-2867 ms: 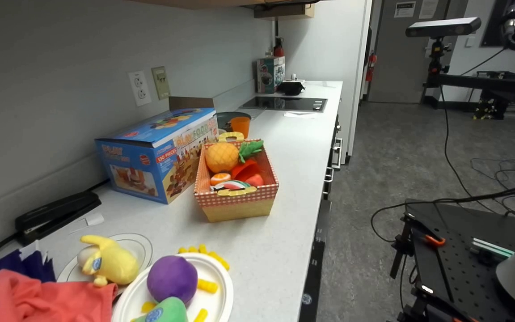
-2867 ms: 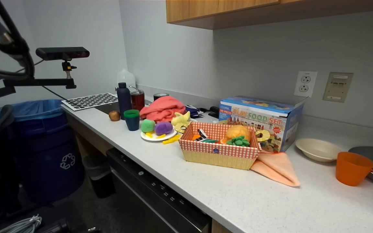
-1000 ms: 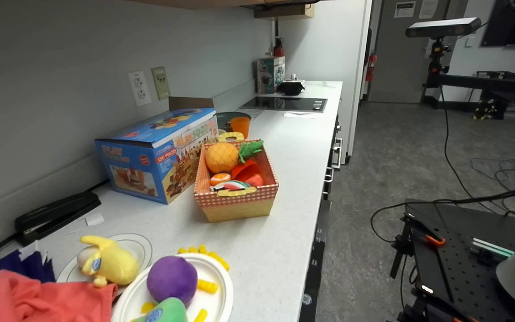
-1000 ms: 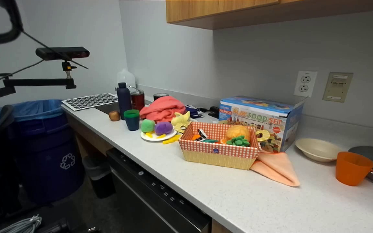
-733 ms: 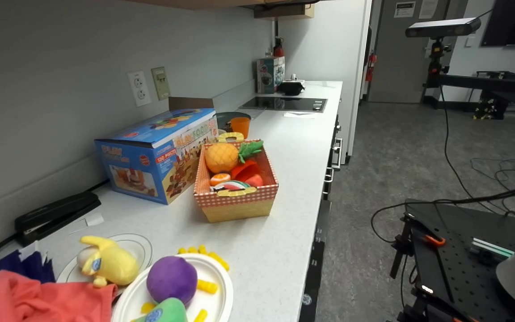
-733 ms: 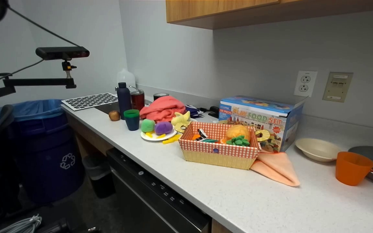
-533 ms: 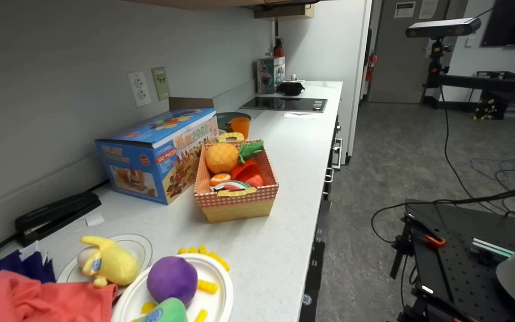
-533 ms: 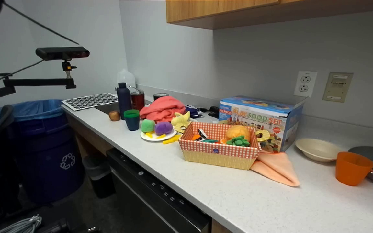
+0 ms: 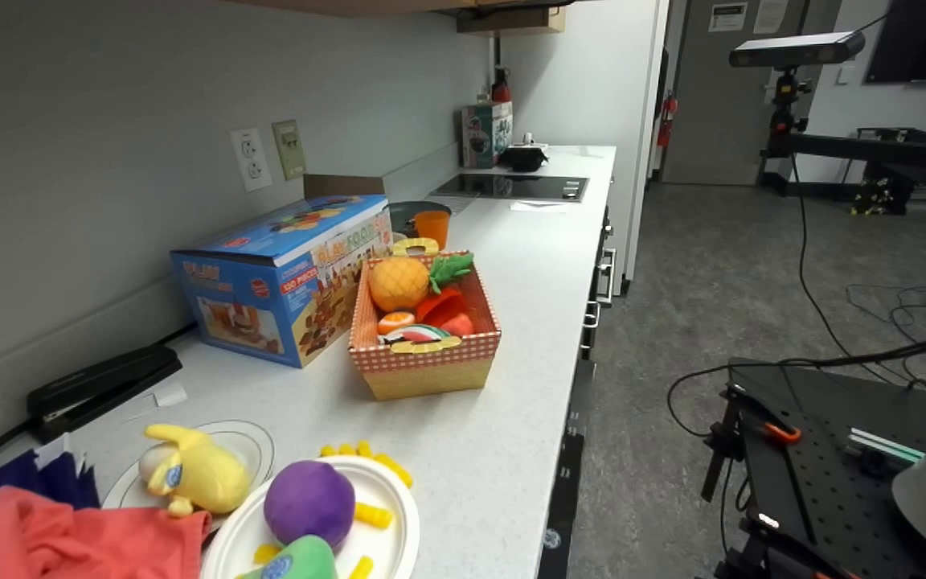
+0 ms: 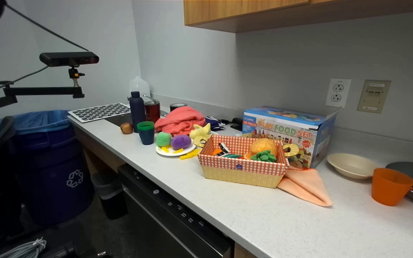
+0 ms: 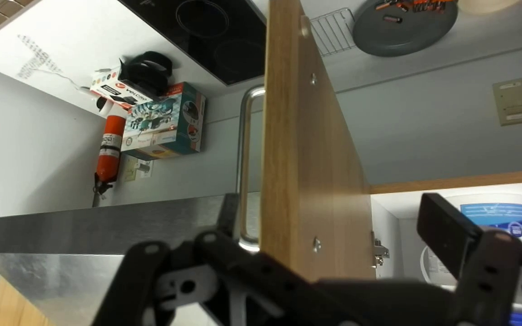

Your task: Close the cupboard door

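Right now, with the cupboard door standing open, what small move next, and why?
I'd probably ease the open gripper sideways toward the cupboard interior, letting its handle-side finger push the cupboard door. In the wrist view the jaws appear to straddle the door's free edge, with the handle on the face away from the interior; contact isn't clear.

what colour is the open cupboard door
The cupboard door is wood-brown, its edge a warmer honey tone; it shows best in the wrist view.

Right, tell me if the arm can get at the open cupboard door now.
Probably yes: in the wrist view the gripper is open, a finger showing either side of the cupboard door, with no loose object blocking its edge. The handle might catch one finger.
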You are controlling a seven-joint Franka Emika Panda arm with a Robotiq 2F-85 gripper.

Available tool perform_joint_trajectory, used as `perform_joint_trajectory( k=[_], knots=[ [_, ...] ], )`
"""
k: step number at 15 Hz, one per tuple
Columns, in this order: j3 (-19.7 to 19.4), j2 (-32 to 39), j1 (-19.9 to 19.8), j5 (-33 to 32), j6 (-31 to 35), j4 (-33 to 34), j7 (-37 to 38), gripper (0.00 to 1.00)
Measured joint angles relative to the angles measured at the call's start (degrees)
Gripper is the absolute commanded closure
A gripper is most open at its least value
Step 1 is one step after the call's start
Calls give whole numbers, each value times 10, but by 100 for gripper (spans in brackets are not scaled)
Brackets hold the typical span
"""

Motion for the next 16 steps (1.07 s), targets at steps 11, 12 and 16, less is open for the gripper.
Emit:
perform_joint_trajectory(
  k=[11,12,16],
  knots=[
    [-19,0,32,43,-1,3,-4,0],
    [-19,-2,35,47,-10,5,-4,0],
    [-5,-12,42,54,-49,9,-4,0]
  ],
)
